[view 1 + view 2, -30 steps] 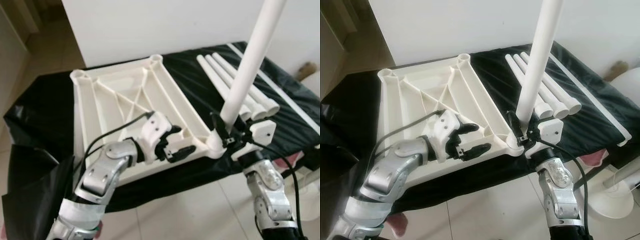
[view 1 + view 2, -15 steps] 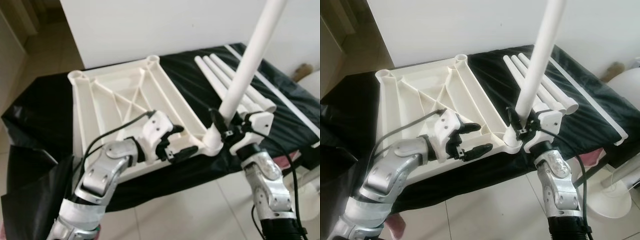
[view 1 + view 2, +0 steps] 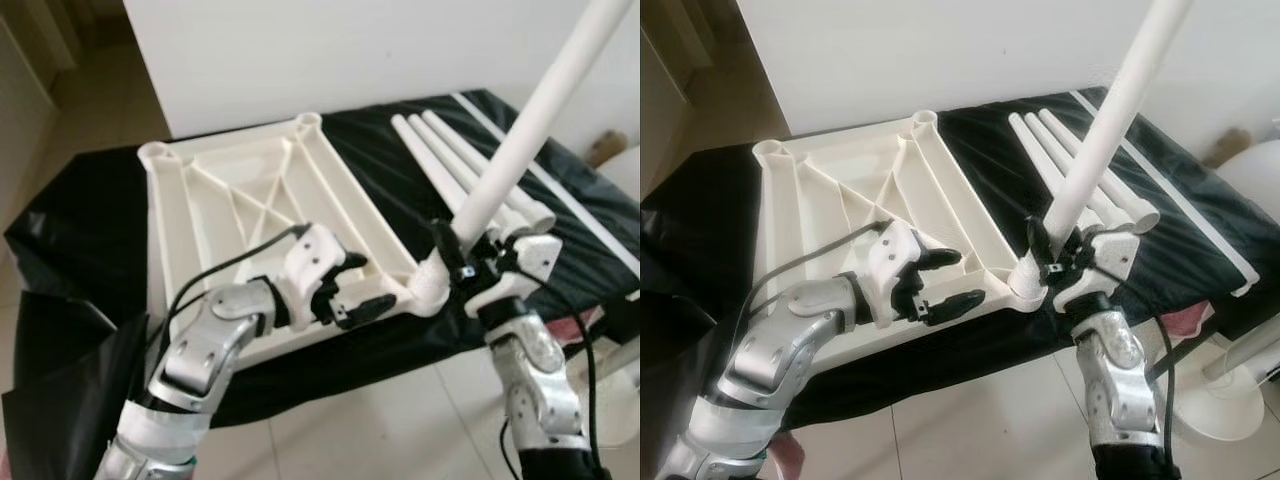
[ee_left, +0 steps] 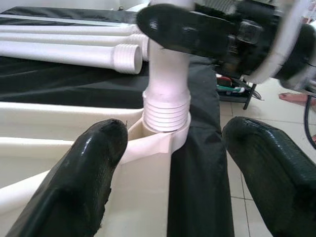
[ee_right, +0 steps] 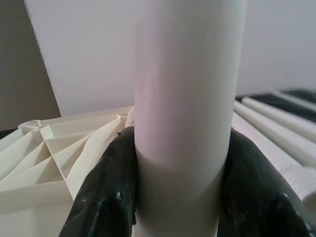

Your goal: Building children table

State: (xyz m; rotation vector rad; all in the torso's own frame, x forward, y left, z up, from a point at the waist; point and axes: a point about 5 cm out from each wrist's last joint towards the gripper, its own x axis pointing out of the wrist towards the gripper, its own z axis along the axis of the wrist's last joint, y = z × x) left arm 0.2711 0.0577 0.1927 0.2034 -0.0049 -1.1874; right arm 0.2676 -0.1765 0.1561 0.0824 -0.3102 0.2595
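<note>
At the near right corner socket of the upturned tabletop (image 3: 250, 200), a white table leg (image 3: 520, 140) stands seated by its threaded end, leaning away to the right.

Right tool (image 3: 1060, 262) is clamped around this leg just above the socket (image 4: 163, 136), a black finger pressed to each side of it. Left tool (image 3: 352, 290) hovers above the tabletop's near rim just left of the socket, its two fingers spread apart and holding nothing. Three more white legs (image 3: 450, 165) lie side by side to the right of the tabletop, threaded ends toward the robot, with a long white rail (image 3: 1170, 195) beyond them. All of it sits on a desk draped in black sheeting (image 3: 80, 230), above a pale tiled floor (image 3: 970, 420).
</note>
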